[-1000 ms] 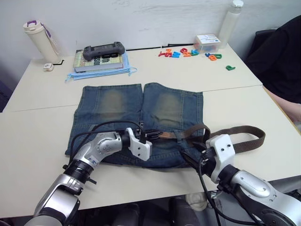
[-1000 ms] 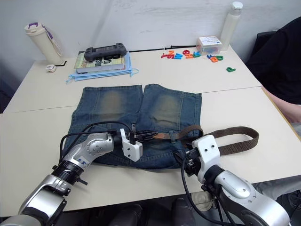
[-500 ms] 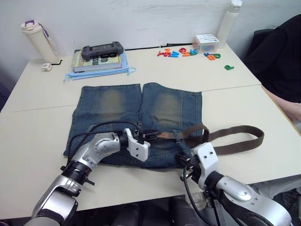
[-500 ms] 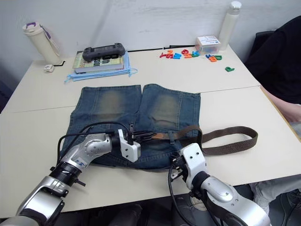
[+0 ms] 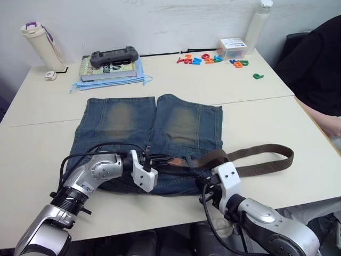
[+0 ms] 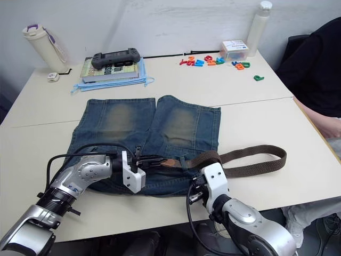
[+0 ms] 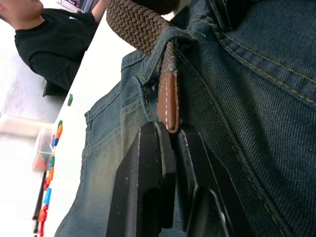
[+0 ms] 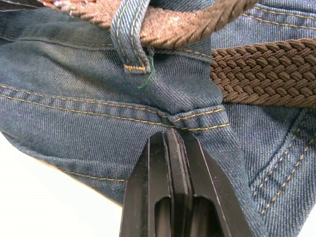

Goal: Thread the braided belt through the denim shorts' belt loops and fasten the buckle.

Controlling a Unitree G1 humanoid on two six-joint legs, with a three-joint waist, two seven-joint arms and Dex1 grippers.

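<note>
With the denim shorts (image 5: 154, 133) laid flat on the white table (image 5: 256, 101), the waistband is positioned at the near edge and the two legs are directed away from the robot. The braided belt (image 5: 256, 160) is routed along the right half of the waistband, and its free length is folded back in a loop on the bare table to the right of the shorts.

In the left wrist view, the tan leather end (image 7: 168, 98) of the belt is seen emerging from under one of the belt loops (image 7: 170, 42). The left gripper (image 7: 170, 129) is closed on this tan tip: the two black fingers (image 7: 148, 163) are pressed together with the leather edge pinched between them. In the head views, the same gripper (image 5: 154, 160) is located at the middle of the waistband.

The right gripper (image 8: 170, 136) is placed at the lower edge of the waistband, right of centre. Its fingers (image 8: 158, 163) are brought fully together, and the stitched denim edge is nipped between the tips. Just beyond them, a belt loop (image 8: 129, 34) is wrapped around the belt.

On the far part of the table are placed a stack of books (image 5: 109, 68) with a game controller (image 5: 114, 55) on top, a tumbler (image 5: 40, 45), a white bottle (image 5: 258, 26) and coloured letters (image 5: 205, 60). A person in black (image 5: 317, 64) is seated at the right.
</note>
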